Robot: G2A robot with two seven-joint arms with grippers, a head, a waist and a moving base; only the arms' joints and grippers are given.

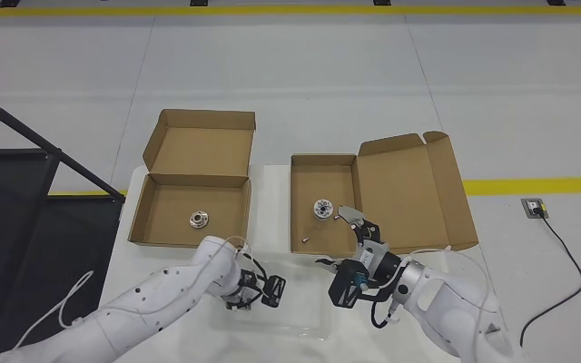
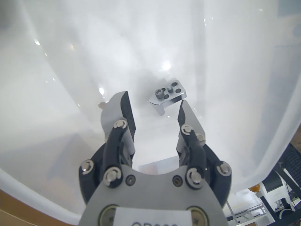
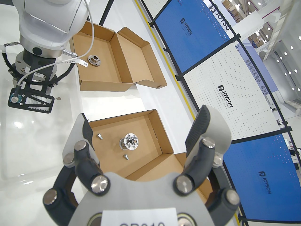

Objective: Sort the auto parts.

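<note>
My L gripper (image 2: 153,99) is open, tips just short of a metal bracket (image 2: 168,94) lying in the clear bin (image 2: 270,118). R gripper (image 3: 144,116) is open too, empty, near the R box (image 3: 164,137) w/ a hub (image 3: 128,141) and two screws (image 3: 100,136).
</note>
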